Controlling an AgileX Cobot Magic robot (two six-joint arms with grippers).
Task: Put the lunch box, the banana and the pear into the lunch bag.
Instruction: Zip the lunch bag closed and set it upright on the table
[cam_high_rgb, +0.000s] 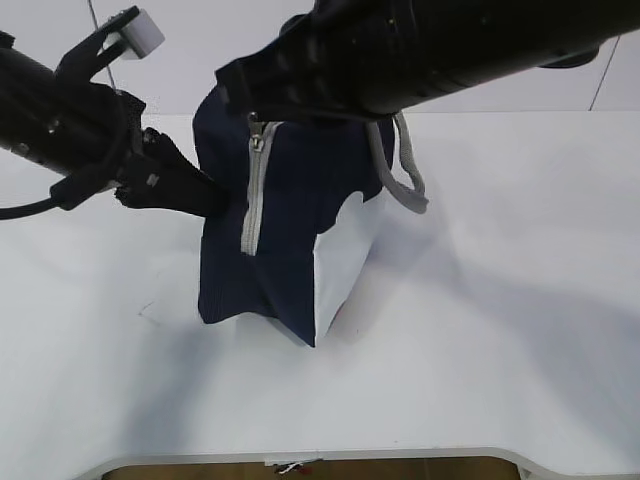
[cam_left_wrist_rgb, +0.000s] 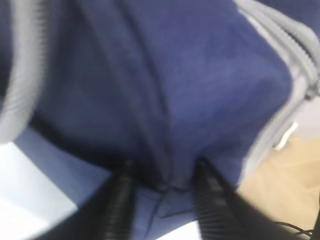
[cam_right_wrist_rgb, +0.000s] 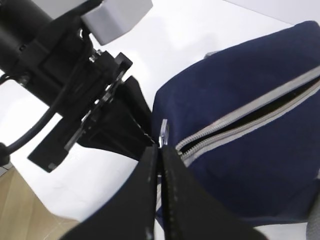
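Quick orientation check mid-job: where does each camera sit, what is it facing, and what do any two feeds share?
Exterior: in front of the table, angled down at the lunch bag; both arms show.
Left wrist: on the left arm, pressed close to the bag's navy fabric; left gripper fingers pinch a fold.
Right wrist: above the bag, facing its zipper; right gripper shut at the zipper's end.
Shared: every view shows the bag.

Exterior view: from the near side, slanting down onto the white surface (cam_high_rgb: 500, 300), lunch bag (cam_high_rgb: 290, 220) at centre. Left wrist view: pressed close against the bag's blue fabric, blurred. Right wrist view: close over the bag's zipper (cam_right_wrist_rgb: 240, 120); it shares the left arm with the exterior view.
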